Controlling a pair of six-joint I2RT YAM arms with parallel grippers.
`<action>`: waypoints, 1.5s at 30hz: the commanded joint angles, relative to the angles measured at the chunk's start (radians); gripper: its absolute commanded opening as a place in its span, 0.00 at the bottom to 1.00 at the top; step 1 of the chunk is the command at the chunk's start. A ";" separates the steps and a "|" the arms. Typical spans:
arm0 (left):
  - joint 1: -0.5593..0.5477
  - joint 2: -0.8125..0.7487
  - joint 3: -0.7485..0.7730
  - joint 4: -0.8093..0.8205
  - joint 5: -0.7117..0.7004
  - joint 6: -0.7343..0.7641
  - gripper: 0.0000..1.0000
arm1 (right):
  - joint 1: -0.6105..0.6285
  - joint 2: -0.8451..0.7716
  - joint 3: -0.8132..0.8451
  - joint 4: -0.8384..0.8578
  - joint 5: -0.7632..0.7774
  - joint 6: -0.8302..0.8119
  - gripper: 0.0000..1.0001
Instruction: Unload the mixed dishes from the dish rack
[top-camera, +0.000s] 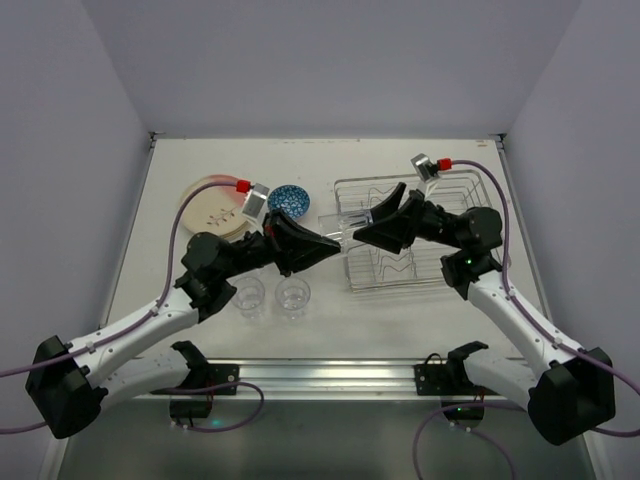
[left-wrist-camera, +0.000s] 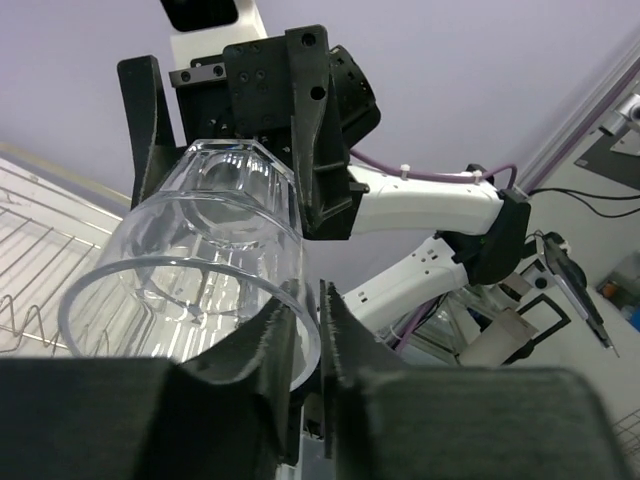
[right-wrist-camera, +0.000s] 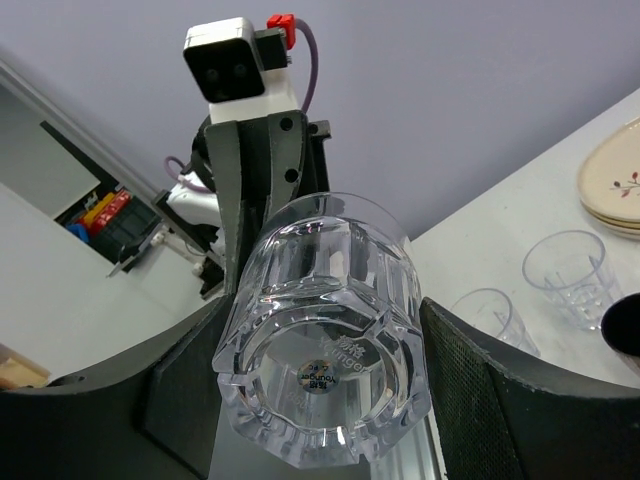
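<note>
A clear glass tumbler (top-camera: 343, 232) hangs on its side in the air between my two grippers, just left of the silver wire dish rack (top-camera: 440, 190). My left gripper (left-wrist-camera: 308, 310) is shut on the tumbler's rim (left-wrist-camera: 200, 260), one finger inside and one outside. My right gripper (right-wrist-camera: 325, 390) holds the tumbler's thick base (right-wrist-camera: 330, 340) between its fingers. Two more tumblers (top-camera: 249, 294) (top-camera: 293, 293) stand upright on the table. Cream plates (top-camera: 212, 205) are stacked at the back left beside the blue-patterned bowl (top-camera: 290, 200). I cannot make out the brown mug.
The rack's zigzag dividers (left-wrist-camera: 40, 250) show bare wire at the left of the left wrist view. The two standing tumblers (right-wrist-camera: 565, 275) and the plate stack (right-wrist-camera: 615, 185) also show in the right wrist view. Both arms cross the middle of the table.
</note>
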 joint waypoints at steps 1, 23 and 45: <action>0.000 0.012 0.011 0.065 0.023 -0.014 0.13 | 0.027 0.010 0.007 0.102 0.035 -0.012 0.37; 0.013 0.006 0.507 -1.511 -1.047 0.408 0.00 | -0.177 -0.168 0.108 -0.918 0.566 -0.531 0.99; 0.414 0.187 0.406 -1.713 -0.853 0.438 0.00 | -0.177 -0.153 0.105 -1.018 0.518 -0.661 0.99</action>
